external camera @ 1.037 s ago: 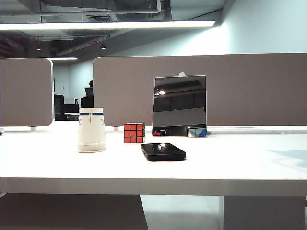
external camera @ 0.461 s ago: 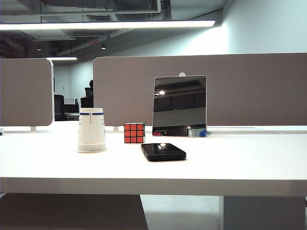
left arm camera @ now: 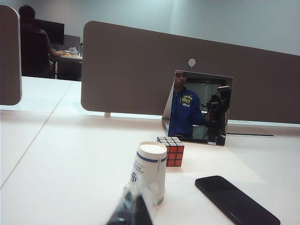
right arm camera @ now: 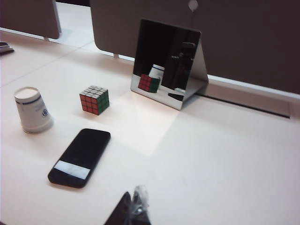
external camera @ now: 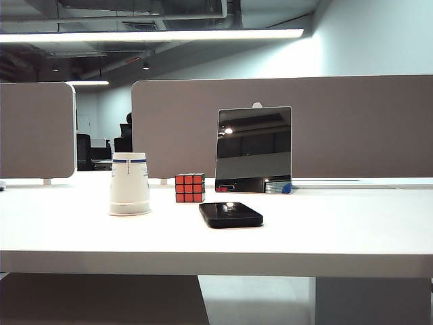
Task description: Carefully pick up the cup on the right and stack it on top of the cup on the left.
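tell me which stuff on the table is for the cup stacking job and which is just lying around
For the job: stacked cups, upside down; left gripper and right gripper, both shut, drawn back from the table things.

Lying about: Rubik's cube, black phone, mirror.

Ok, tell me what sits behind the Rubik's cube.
Behind the Rubik's cube stands the tilted mirror, then the grey divider panel. The table strip hidden directly behind the cube cannot be seen. Neither hand is near it.
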`<state>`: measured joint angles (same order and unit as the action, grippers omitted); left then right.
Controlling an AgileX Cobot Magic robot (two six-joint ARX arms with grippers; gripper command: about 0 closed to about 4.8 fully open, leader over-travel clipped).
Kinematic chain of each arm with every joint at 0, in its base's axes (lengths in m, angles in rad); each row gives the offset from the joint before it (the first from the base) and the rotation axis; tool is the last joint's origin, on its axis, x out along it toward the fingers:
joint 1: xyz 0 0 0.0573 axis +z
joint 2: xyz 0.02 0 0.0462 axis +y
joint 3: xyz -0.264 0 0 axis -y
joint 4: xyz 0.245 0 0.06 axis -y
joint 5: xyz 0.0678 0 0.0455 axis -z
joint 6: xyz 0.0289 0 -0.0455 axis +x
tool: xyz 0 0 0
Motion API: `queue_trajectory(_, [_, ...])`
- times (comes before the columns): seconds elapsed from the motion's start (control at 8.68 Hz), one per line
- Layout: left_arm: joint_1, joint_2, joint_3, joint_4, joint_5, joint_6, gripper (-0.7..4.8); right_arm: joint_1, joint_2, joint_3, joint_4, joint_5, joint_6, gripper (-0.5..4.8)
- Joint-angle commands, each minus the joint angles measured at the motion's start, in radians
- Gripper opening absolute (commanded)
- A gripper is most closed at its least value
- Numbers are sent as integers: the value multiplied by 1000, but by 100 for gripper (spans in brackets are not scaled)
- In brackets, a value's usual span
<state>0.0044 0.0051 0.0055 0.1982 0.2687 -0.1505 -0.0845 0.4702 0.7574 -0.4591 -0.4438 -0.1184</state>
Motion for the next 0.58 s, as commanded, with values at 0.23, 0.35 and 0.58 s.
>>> queue_trajectory(0.23, [0,0,2,9,5,-23,-6,2,-423,-275,119,282,196,-6])
queue_trajectory(0.35, [-1,0,2,10,6,-23,-6,2,-467,-332,94,283,224,-6])
queue_trajectory(0.58, [-1,0,2,12,35,-26,-6,8,-468,-485,151,190,225,-6])
